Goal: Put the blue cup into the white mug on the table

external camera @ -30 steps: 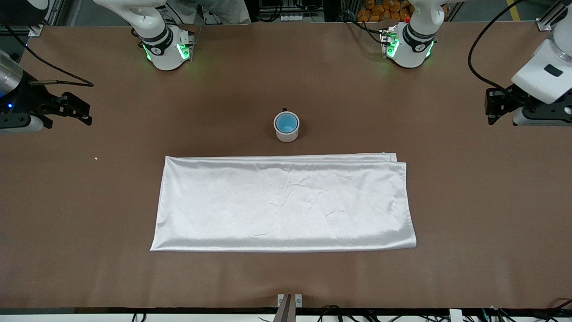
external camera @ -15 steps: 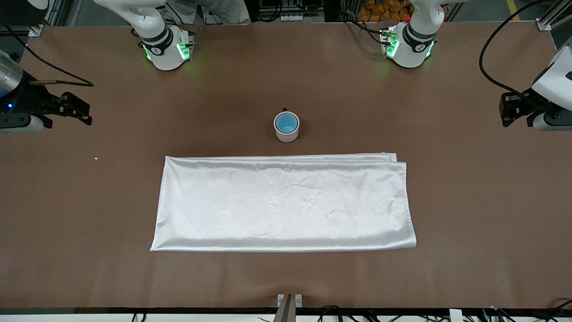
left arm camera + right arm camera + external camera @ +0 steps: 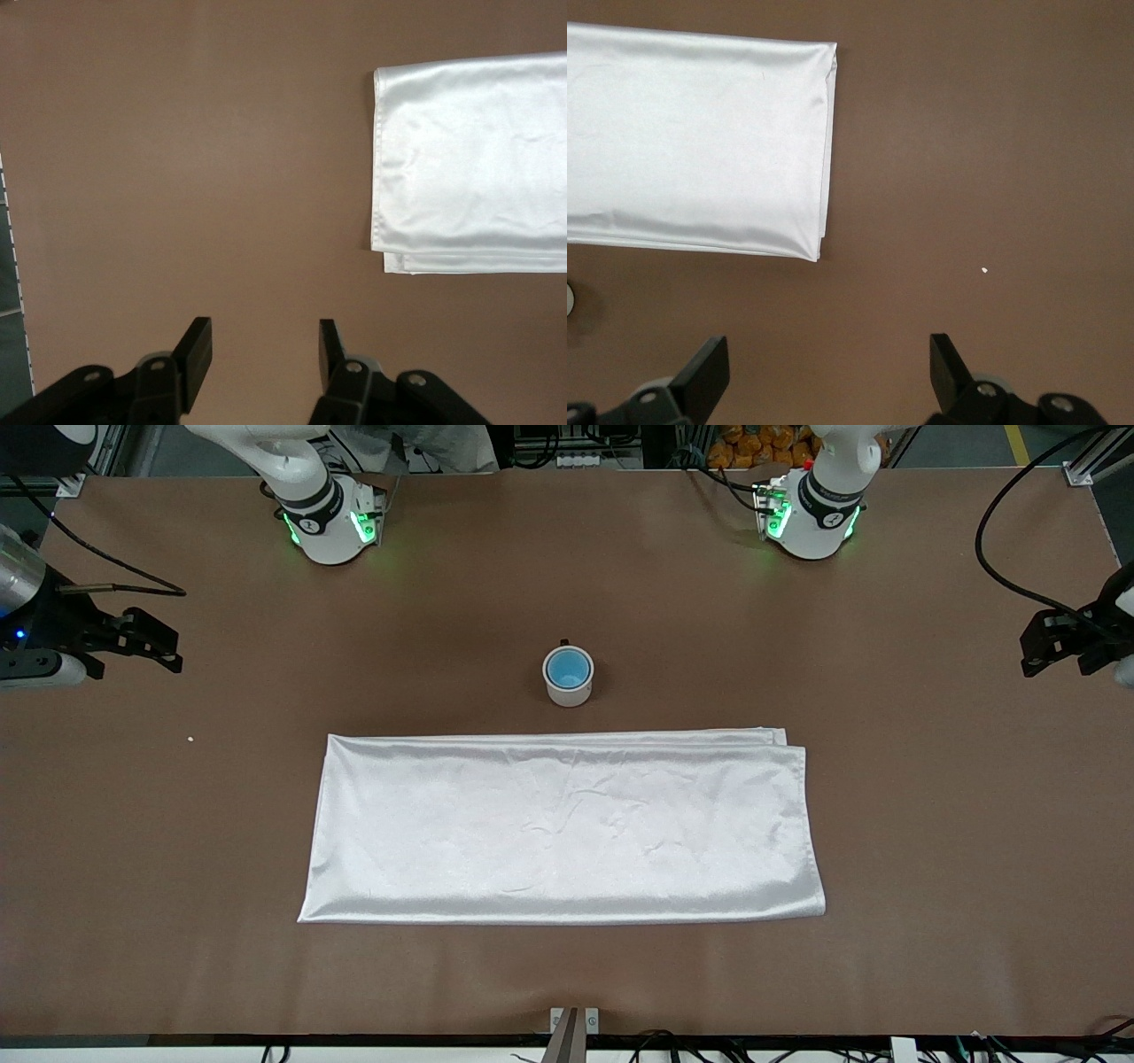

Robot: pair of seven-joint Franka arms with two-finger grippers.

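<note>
Blue cup (image 3: 568, 669): nested upright in the white mug (image 3: 568, 688).
White mug: mid-table (image 3: 930, 824), toward the edge where the arm bases stand, handle facing that edge.
White cloth (image 3: 563, 825): flat, nearer the front camera than the mug.
Left gripper (image 3: 1038, 648): over the left arm's table end, fingers apart, empty.
Right gripper (image 3: 159, 646): over the right arm's end, fingers spread, empty.

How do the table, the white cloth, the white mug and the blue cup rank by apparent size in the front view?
1. Table, by far the largest.
2. White cloth.
3. White mug.
4. Blue cup, only slightly narrower than the mug it sits inside; just its rim and inside show, so its height cannot be compared.
</note>
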